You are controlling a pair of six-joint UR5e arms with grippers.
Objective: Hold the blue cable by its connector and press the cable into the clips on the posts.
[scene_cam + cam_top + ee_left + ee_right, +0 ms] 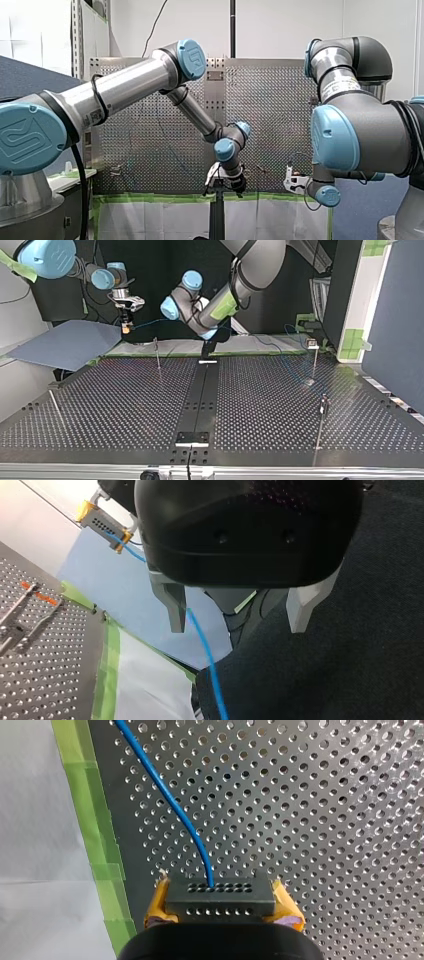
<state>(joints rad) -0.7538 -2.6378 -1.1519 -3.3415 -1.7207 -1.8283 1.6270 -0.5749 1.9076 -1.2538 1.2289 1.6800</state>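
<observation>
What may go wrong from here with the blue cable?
The cable runs close beside one finger of my open left end effector, off centre, so closing might miss it. My right end effector grips the connector by its ends only; a strong pull on the cable might twist it loose.

Behind your perforated table [100, 407] in the top view, a dark backdrop [150, 262] hangs at twelve o'clock, a blue-grey panel [65, 342] lies at ten and a dark blue partition [395, 320] stands at three. Your front view shows a white wall [285, 25] at twelve and green tape [150, 198] at six o'clock
</observation>
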